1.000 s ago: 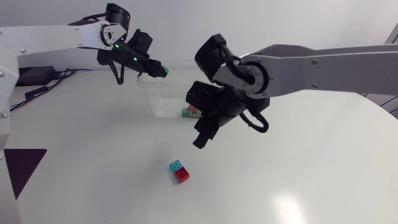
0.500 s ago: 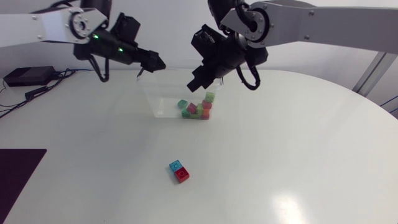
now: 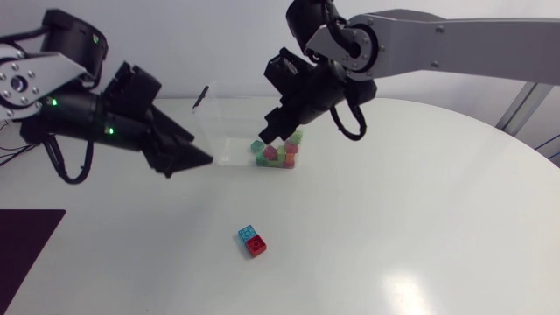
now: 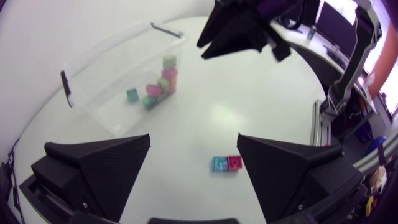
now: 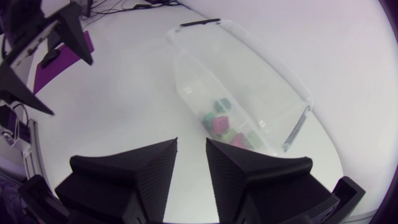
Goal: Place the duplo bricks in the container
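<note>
A clear plastic container stands at the back of the table with several coloured duplo bricks at its right end. A blue and a red brick, joined together, lie on the table in front. My left gripper is open and empty, left of the container; the blue and red bricks show between its fingers, farther ahead. My right gripper hangs over the container's right end. Its fingers stand a narrow gap apart, and I see nothing between them; below lie the container and its bricks.
A dark purple mat lies at the table's left edge. The container's black latches stick out at its ends. My right gripper is to the right of the container in the left wrist view.
My left gripper opened above the container, a teal brick landed inside, and the arm drew back left and slightly up. My right arm rose from mid-table to above the container, its fingers now slightly apart.
</note>
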### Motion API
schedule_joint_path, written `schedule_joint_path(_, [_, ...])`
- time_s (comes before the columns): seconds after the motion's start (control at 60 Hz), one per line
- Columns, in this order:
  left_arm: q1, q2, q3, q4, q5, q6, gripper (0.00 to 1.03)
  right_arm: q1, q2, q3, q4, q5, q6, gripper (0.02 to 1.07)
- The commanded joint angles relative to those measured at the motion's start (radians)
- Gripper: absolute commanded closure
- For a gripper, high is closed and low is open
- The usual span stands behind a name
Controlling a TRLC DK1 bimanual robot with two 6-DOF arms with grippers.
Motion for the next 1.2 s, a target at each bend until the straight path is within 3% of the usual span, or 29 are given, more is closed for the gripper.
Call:
schedule_joint_path(0.0, [0.004, 0.015, -0.103, -0.039, 0.020, 0.181, 0.06, 0.036, -0.088, -0.122, -0.018, -0.022, 0.018, 0.46])
schedule_joint_path(0.133, [-0.046, 0.132, -0.180, -0.013, 0.020, 0.356, 0.07, 0.085, -0.131, -0.250, -0.014, -0.059, 0.010, 0.21])
schedule_joint_path(0.2, [-0.059, 0.217, -0.175, -0.010, 0.020, 0.445, 0.07, 0.110, -0.142, -0.290, -0.011, -0.068, 0.018, 0.17])
schedule_joint_path(0.417, [-0.089, 0.400, -0.123, 0.041, 0.001, 0.684, 0.08, 0.142, -0.094, -0.343, -0.007, -0.110, 0.093, 0.17])
schedule_joint_path(0.633, [-0.025, 0.463, -0.031, 0.007, -0.008, 0.751, 0.10, 0.154, 0.053, -0.262, -0.092, -0.126, 0.184, 0.17])
schedule_joint_path(0.833, [0.053, 0.405, -0.050, -0.045, -0.008, 0.810, 0.10, 0.203, 0.179, -0.176, -0.164, -0.116, 0.219, 0.17])
schedule_joint_path(1.183, [0.128, 0.311, -0.068, -0.122, -0.006, 0.860, 0.10, 0.231, 0.365, -0.012, -0.307, -0.088, 0.271, 0.17])
